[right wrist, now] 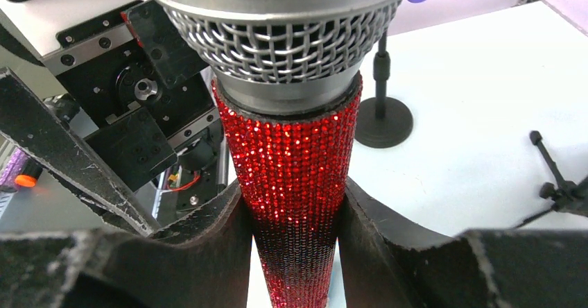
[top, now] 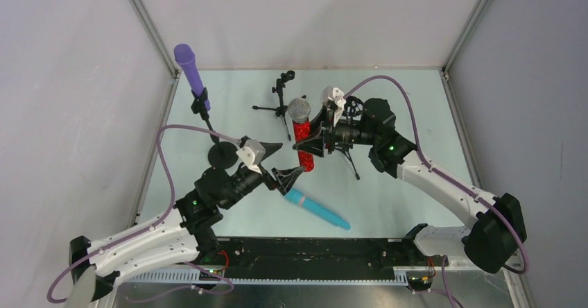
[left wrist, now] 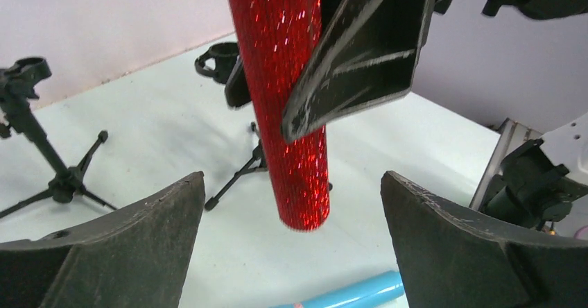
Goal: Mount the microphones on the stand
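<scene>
My right gripper (top: 320, 141) is shut on the glittery red microphone (top: 302, 138) and holds it upright above the table, silver mesh head up; the fingers (right wrist: 215, 245) clamp its body (right wrist: 295, 162). My left gripper (top: 288, 178) is open and empty, and its jaws stand on either side below the red microphone's lower end (left wrist: 298, 183) without touching it. The teal-blue microphone (top: 315, 209) lies on the table just right of the left gripper and shows in the left wrist view (left wrist: 353, 294). The purple microphone (top: 187, 69) sits clipped in a round-base stand (top: 224, 154) at the left.
An empty black tripod stand (top: 281, 100) is at the back centre and shows in the left wrist view (left wrist: 35, 141). A second tripod stand with an open clip (left wrist: 222, 62) is to the right of the red microphone. Enclosure walls close three sides.
</scene>
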